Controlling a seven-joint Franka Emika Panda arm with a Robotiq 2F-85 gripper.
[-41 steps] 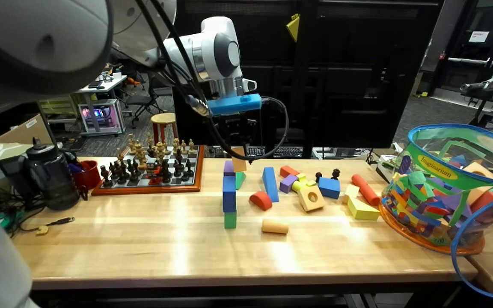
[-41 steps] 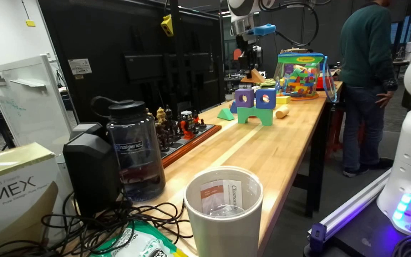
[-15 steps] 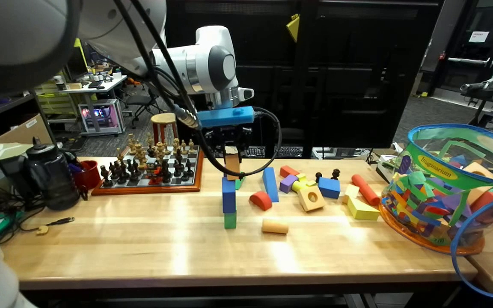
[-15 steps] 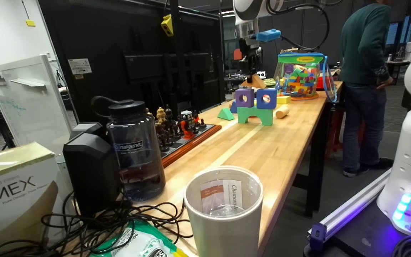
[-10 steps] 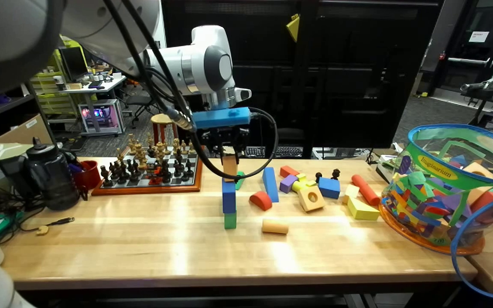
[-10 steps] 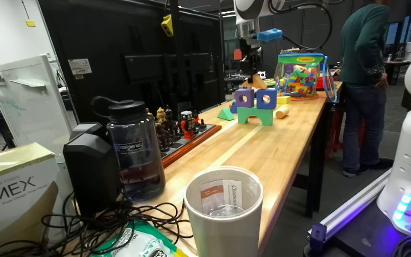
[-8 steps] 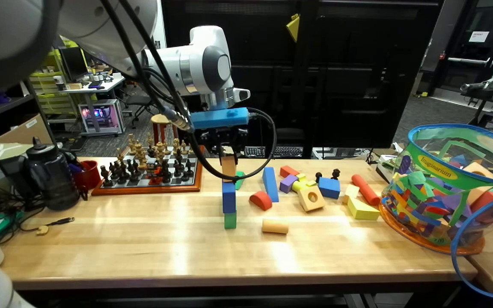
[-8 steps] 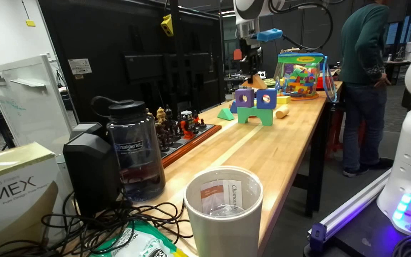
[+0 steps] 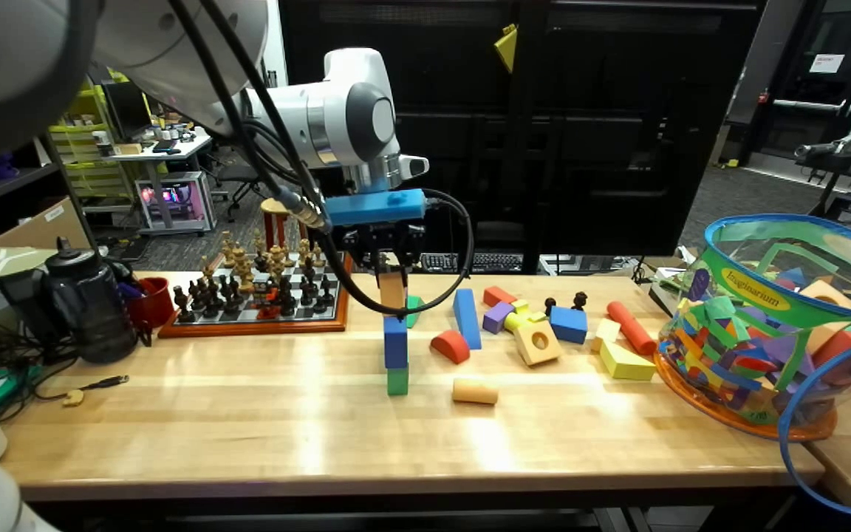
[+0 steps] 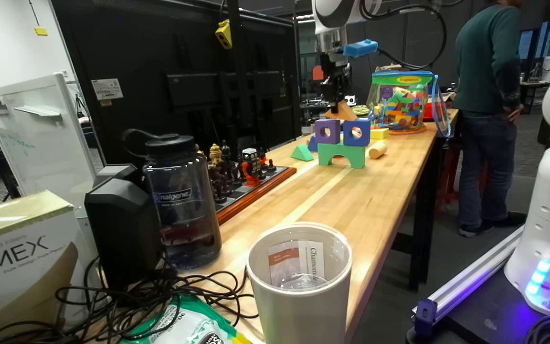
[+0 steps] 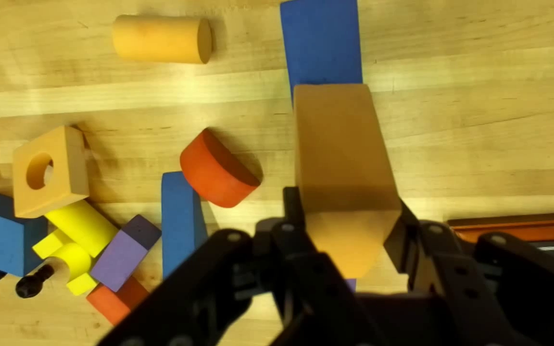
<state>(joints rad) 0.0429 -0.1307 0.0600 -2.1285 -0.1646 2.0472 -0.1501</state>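
Wrist view, gripper (image 11: 346, 211) clamped on tan tri blk (image 11: 342, 149), blue blk (image 11: 322, 43) partly behind, red half-rd blk (image 11: 217, 173) nearby

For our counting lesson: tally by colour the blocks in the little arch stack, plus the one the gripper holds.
Green: 1 (arch, at the bottom)
Purple: 1 (purple holed block, on the arch)
Blue: 1 (blue holed block, on the arch)
Tan: 1 (triangular block, in the gripper)
Total: 4
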